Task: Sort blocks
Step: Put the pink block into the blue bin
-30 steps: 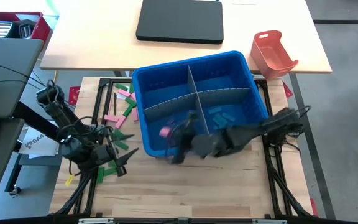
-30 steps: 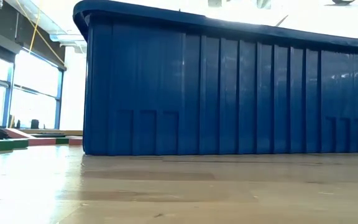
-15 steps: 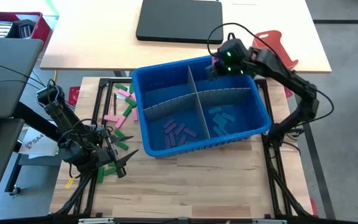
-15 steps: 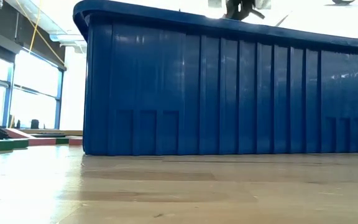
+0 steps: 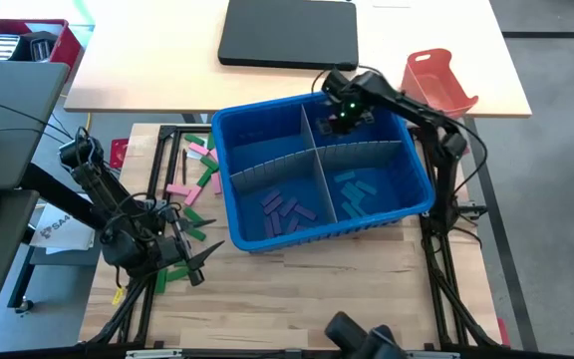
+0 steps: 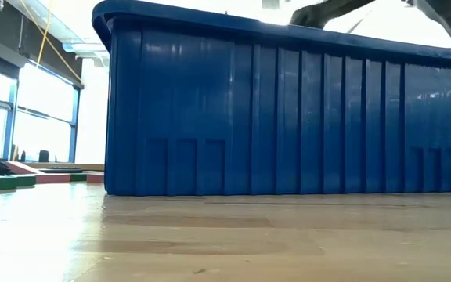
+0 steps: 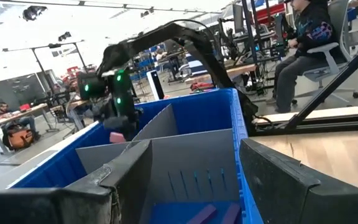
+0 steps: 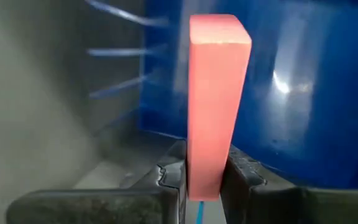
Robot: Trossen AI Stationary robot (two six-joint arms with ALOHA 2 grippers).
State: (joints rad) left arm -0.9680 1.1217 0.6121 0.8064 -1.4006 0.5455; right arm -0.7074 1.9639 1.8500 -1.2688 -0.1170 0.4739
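At the near left of the wooden surface point(image 5: 297, 299), the left gripper point(image 5: 189, 261) hangs with its jaws wide and nothing between them, above scattered green and pink blocks point(image 5: 192, 189). Beyond it, the blue bin point(image 5: 422, 184) holds purple blocks point(image 5: 287, 209) in its near left compartment and blue blocks point(image 5: 352, 187) in its near right one. Farther back, the right gripper point(image 5: 342, 118) hovers over the far right compartment, pinching a pink block point(image 8: 215, 106) upright by its lower end. If released while this high, the block may bounce off the grey divider point(image 5: 317, 160) into the wrong compartment. Large letters show on the white bag at the left.
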